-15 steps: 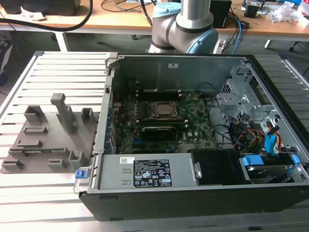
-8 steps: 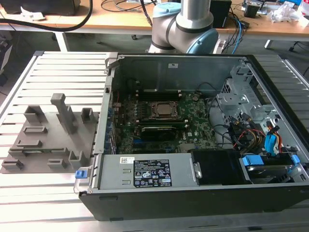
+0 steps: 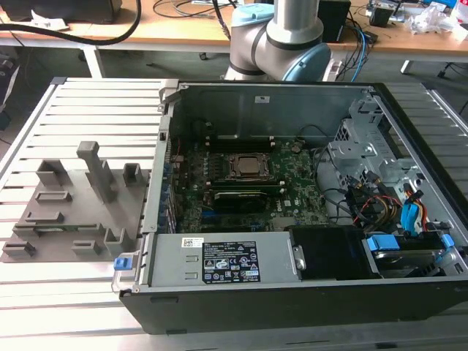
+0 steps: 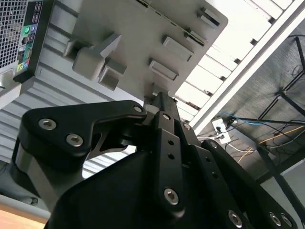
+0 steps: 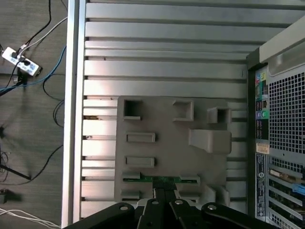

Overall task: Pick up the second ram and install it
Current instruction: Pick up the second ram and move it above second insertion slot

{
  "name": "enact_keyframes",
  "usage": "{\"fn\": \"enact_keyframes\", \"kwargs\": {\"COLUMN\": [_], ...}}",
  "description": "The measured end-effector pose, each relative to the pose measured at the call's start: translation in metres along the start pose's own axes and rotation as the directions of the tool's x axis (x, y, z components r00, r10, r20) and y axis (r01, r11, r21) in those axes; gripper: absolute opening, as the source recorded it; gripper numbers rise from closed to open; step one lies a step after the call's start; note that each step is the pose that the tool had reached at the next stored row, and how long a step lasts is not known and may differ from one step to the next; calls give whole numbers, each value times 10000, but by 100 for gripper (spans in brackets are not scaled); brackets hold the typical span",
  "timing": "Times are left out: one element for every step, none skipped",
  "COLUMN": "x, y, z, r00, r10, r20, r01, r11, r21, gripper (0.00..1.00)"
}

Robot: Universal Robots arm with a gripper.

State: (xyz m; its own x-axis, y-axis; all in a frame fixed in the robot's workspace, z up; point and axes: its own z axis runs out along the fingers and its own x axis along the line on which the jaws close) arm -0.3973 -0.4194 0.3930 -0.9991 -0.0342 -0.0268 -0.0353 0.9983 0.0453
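The second ram [image 5: 143, 179] is a thin green strip standing on edge in a slot of the grey holder block [image 5: 167, 129]. In the first wrist view my gripper [image 5: 165, 192] hangs well above that strip, in line with its middle. Its black fingers meet at the tips with nothing between them. In the second wrist view the same gripper [image 4: 159, 98] points at the holder block [image 4: 143, 38]. The open computer case [image 3: 292, 292] lies beside the block, with the green motherboard [image 3: 292, 190] inside it.
The holder block [image 3: 80, 212] sits on a slatted metal table [image 3: 88, 110] at the exterior view's left, with a tall post [image 3: 95, 168] rising from it. The arm's base [image 3: 281, 36] stands behind the case. Cables and a power strip [image 5: 21, 64] lie on the floor.
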Motion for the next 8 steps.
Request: {"fn": "enact_keyframes", "kwargs": {"x": [0,0,0,0,0,0,0,0], "y": [0,0,0,0,0,0,0,0], "z": [0,0,0,0,0,0,0,0], "r00": [9997,9981,9972,9952,9924,9901,9864,9838], "r10": [-233,-608,-750,-982,-1229,-1405,-1643,-1790], "r20": [-11,-27,-33,-43,-54,-61,-71,-77], "r01": [233,608,750,982,1229,1404,1643,1790], "r11": [9997,9981,9972,9952,9924,9901,9864,9838], "r21": [-6,-17,-22,-28,-37,-42,-50,-55], "gripper": [11,11,11,11,11,11,11,11]}}
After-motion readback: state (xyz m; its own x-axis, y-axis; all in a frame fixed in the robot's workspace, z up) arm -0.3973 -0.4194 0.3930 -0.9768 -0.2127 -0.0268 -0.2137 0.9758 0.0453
